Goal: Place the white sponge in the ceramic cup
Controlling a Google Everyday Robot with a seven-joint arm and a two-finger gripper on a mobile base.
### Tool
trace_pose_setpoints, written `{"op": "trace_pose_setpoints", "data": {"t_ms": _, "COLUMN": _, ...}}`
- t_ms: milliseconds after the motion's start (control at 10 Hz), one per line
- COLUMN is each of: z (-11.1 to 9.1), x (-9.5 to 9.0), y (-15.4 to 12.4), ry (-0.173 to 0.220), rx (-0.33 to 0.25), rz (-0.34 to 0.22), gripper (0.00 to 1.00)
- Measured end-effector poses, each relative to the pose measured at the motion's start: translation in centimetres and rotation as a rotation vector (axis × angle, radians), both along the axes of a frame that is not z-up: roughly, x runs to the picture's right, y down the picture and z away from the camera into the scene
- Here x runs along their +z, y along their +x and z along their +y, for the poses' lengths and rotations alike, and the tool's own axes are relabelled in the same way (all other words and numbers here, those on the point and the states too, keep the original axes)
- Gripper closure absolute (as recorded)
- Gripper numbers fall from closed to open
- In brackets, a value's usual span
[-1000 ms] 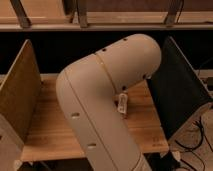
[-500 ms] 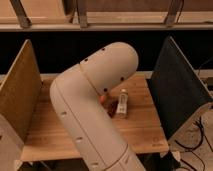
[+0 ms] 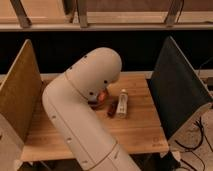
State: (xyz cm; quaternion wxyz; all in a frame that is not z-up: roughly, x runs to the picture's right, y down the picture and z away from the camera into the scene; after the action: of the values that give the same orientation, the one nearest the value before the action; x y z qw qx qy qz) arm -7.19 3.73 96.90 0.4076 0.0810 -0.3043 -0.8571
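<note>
Cream-coloured plastic fills the middle of the frame: the arm (image 3: 90,117) bends at a fat elbow just above centre and blocks much of the wooden table (image 3: 142,131) behind it. The gripper is somewhere beyond that elbow, low toward the tabletop near centre. I cannot see it at all, so I cannot tell whether it is spread, closed or carrying anything. The white sponge and the ceramic cup are hidden too, presumably on the stretch of table the arm covers.

Right of centre, a slim white bottle (image 3: 122,103) lies on its side. A dark bar (image 3: 112,108) lies just beside it on the left. A sliver of the orange-red dish (image 3: 103,96) peeks out against the elbow's edge. A tan board (image 3: 17,97) stands at the left of the frame and a dark panel (image 3: 177,95) at the right.

The main risk, to my eye, is the blocked view. With the arm covering its own working spot, a grasp or release could drift off target and go unnoticed. The cluster is tight, so a sweep of the wrist might roll the bottle or shove the bar. The dish sits close to where the arm works, so a soft pad let go slightly off line could land in it, or catch on the cup's rim and flop onto the wood.
</note>
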Motion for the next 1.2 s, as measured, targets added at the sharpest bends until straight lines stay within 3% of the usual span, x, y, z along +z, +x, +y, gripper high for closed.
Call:
{"op": "trace_pose_setpoints", "data": {"t_ms": 200, "z": 0.2, "x": 0.4, "y": 0.1, "ry": -0.025, "rx": 0.037, "rz": 0.025, "gripper": 0.21}}
{"op": "trace_pose_setpoints", "data": {"t_ms": 300, "z": 0.3, "x": 0.5, "y": 0.0, "ry": -0.038, "rx": 0.048, "rz": 0.027, "gripper": 0.27}}
{"op": "trace_pose_setpoints", "data": {"t_ms": 700, "z": 0.8, "x": 0.2, "y": -0.5, "ry": -0.081, "rx": 0.074, "rz": 0.008, "gripper": 0.66}}
{"op": "trace_pose_setpoints", "data": {"t_ms": 1000, "z": 0.2, "x": -0.1, "y": -0.3, "ry": -0.078, "rx": 0.083, "rz": -0.006, "gripper": 0.96}}
{"op": "trace_pose_setpoints", "data": {"t_ms": 1200, "z": -0.9, "x": -0.3, "y": 0.0, "ry": -0.053, "rx": 0.098, "rz": -0.012, "gripper": 1.00}}
